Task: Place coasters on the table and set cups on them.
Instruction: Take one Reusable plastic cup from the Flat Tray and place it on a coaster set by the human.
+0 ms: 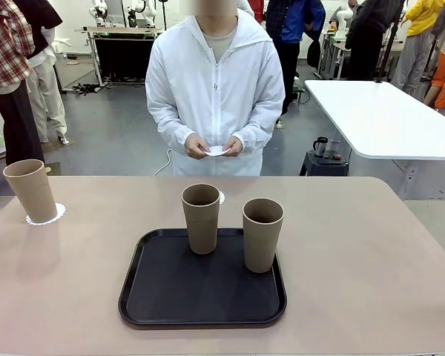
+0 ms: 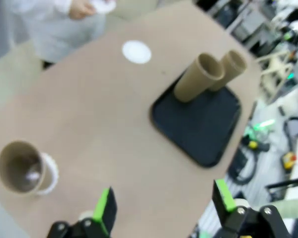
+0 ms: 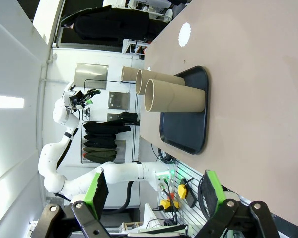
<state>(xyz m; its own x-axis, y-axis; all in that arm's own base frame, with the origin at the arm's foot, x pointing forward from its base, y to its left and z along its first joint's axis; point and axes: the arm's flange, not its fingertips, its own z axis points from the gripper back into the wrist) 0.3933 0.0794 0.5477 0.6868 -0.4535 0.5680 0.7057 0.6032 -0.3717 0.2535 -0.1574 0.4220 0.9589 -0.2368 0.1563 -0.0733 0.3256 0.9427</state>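
Note:
A person at the far side holds one white coaster (image 1: 217, 150) in both hands. One tan cup (image 1: 31, 190) stands on a coaster (image 1: 47, 216) at the table's (image 1: 371, 245) far left. Two more cups (image 1: 201, 218) (image 1: 262, 233) stand upright on the black tray (image 1: 202, 289). Another coaster (image 1: 221, 197) lies bare on the table just behind the tray, also seen as a coaster (image 2: 136, 51) (image 3: 185, 33). High above the table's left end my left gripper (image 2: 164, 206) is open, off to one side of the cup (image 2: 20, 166). My right gripper (image 3: 154, 191) is open, well off from the tray cups (image 3: 174, 97).
A white table (image 1: 386, 119) stands at the back right, with a small dark mug (image 1: 320, 145) on a stool beside it. Other people stand in the background. Bare tabletop lies to the right of the tray (image 2: 203, 124).

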